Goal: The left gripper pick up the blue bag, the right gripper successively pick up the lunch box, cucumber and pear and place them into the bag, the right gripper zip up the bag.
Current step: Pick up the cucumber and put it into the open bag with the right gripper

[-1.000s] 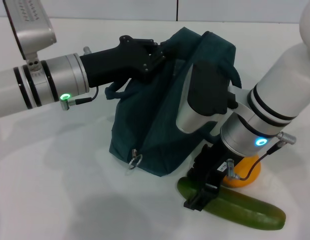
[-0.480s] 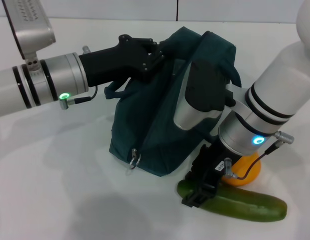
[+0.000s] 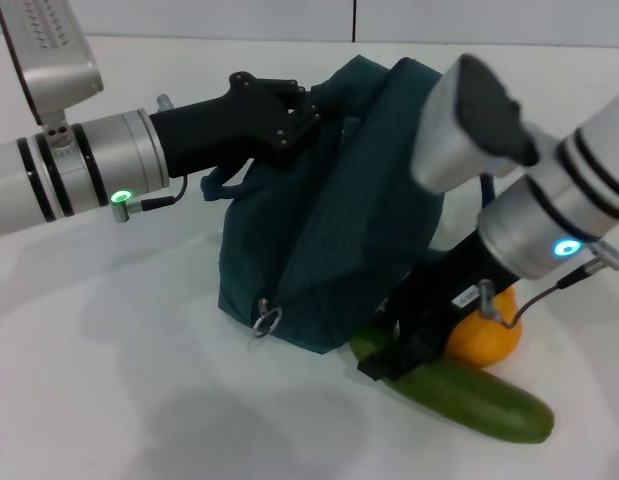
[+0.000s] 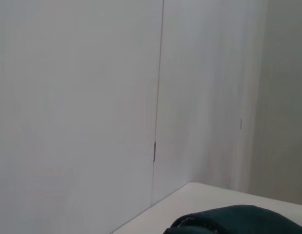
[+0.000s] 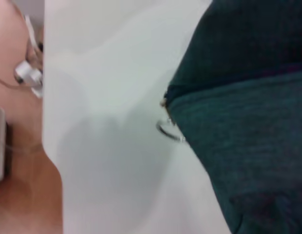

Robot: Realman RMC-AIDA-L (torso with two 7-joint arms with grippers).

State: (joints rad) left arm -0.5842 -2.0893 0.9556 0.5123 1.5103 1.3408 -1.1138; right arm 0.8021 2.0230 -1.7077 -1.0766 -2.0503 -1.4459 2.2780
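The blue bag (image 3: 329,230) stands in the middle of the white table. My left gripper (image 3: 294,112) is shut on its top edge beside a loop handle and holds it up. The bag's zipper ring pull (image 3: 267,318) hangs at its near lower corner. My right gripper (image 3: 389,360) is down at the bag's right foot, closed around the left end of the dark green cucumber (image 3: 479,400). The orange-yellow pear (image 3: 484,342) lies just behind the cucumber, beside the right wrist. The lunch box is out of view. The right wrist view shows the bag (image 5: 248,122) and the ring pull (image 5: 168,130).
The white table (image 3: 119,380) stretches out left of and in front of the bag. A white wall with a dark seam (image 4: 155,146) stands behind. The left wrist view shows only the wall, a corner of the table and a bit of the bag (image 4: 233,219).
The right arm has swung its elbow up and to the right. The cucumber has turned with the gripper: its gripped end is now nearer the bag. The left arm holds still.
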